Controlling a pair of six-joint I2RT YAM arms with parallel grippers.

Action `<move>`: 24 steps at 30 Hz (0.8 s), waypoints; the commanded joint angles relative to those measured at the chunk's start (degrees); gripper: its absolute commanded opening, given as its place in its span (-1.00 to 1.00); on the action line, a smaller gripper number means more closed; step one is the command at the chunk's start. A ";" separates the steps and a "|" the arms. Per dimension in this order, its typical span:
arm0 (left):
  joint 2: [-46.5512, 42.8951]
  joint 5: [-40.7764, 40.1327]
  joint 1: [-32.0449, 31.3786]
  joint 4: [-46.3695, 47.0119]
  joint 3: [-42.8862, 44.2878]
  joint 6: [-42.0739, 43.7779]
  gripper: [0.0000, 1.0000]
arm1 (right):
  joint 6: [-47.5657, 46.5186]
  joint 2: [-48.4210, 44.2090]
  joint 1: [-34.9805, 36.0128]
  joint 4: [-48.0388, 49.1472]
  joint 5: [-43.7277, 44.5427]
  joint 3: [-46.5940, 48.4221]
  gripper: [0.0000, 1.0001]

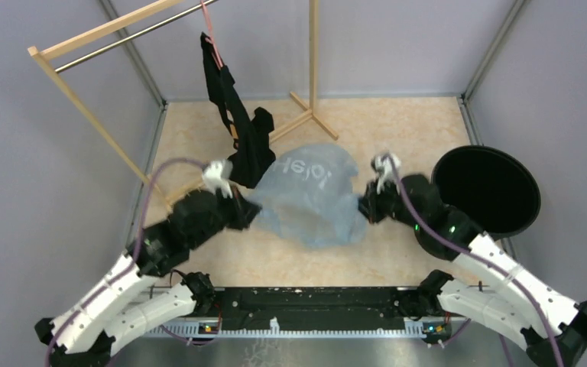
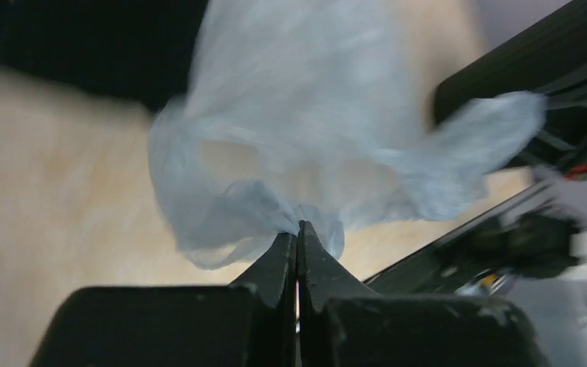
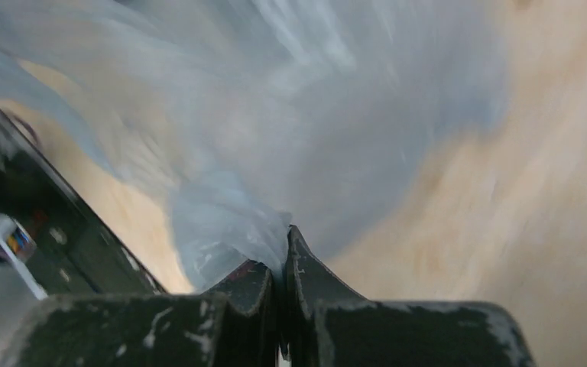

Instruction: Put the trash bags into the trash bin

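Note:
The pale blue see-through trash bag (image 1: 311, 193) hangs stretched between my two grippers above the middle of the floor. My left gripper (image 1: 249, 212) is shut on its left edge; the left wrist view shows the film (image 2: 306, 145) pinched at the gripper tips (image 2: 299, 229). My right gripper (image 1: 363, 206) is shut on its right edge; the right wrist view shows bunched film (image 3: 229, 222) caught at the gripper tips (image 3: 284, 243). The black round trash bin (image 1: 487, 189) stands at the right, just beyond my right arm, its mouth open.
A wooden clothes rack (image 1: 122, 34) stands at the back left, and a black garment (image 1: 233, 122) hangs from it down behind the bag. Grey walls close in the floor on three sides.

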 commanded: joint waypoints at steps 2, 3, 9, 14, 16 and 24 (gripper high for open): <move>26.73 8.76 -0.07 8.28 56.49 19.59 -1.00 | -12.80 14.54 0.12 -2.15 1.67 52.19 -1.00; 30.91 14.33 -0.07 7.34 66.70 20.77 -1.00 | -13.53 16.01 0.10 -2.95 -0.33 58.13 -1.00; 20.29 16.70 -0.08 27.64 48.02 20.65 -1.00 | -15.53 6.81 0.11 9.23 -7.03 48.92 -1.00; 2.56 -3.75 -0.08 26.91 5.50 5.96 -1.00 | -7.46 -1.63 0.09 9.08 3.66 17.84 -1.00; -0.34 -7.84 -0.07 16.70 -4.27 -6.43 -1.00 | -1.24 -2.26 0.07 11.68 1.25 4.87 -1.00; -5.44 -6.18 -0.06 17.71 -7.42 -7.54 -1.00 | 1.39 -3.38 0.11 13.17 1.43 2.57 -1.00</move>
